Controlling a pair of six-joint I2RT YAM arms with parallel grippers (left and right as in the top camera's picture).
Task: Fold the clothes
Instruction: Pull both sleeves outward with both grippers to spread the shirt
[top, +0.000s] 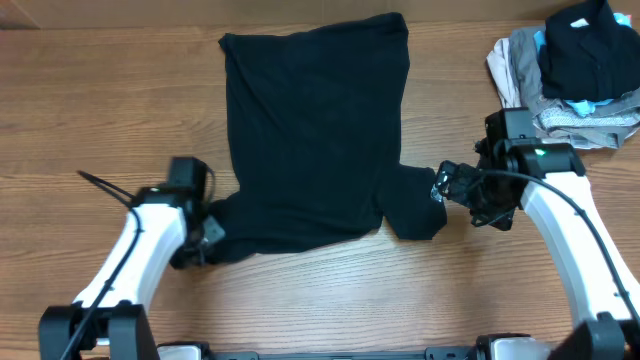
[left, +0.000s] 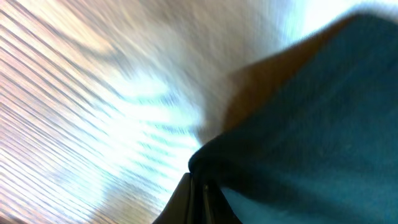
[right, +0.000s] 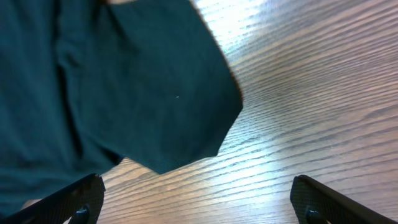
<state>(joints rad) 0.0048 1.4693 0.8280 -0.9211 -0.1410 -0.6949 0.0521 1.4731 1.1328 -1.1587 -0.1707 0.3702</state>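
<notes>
The clothes (top: 315, 140), a black T-shirt, lie spread flat across the middle of the wooden table. My left gripper (top: 205, 235) is at the shirt's near left corner. In the left wrist view its fingers (left: 202, 199) are pressed together on a bunched edge of the dark fabric (left: 311, 124). My right gripper (top: 445, 185) is at the right sleeve, which juts out at the near right. Seen from the right wrist, the sleeve (right: 124, 81) lies just ahead of my right gripper (right: 199, 202), which is wide open over bare wood, its left finger (right: 74, 202) by the cloth's edge.
A pile of folded garments (top: 575, 70), grey, beige and light blue with a dark one on top, sits at the back right corner. Bare wooden table (top: 100, 100) surrounds the shirt on the left and near sides.
</notes>
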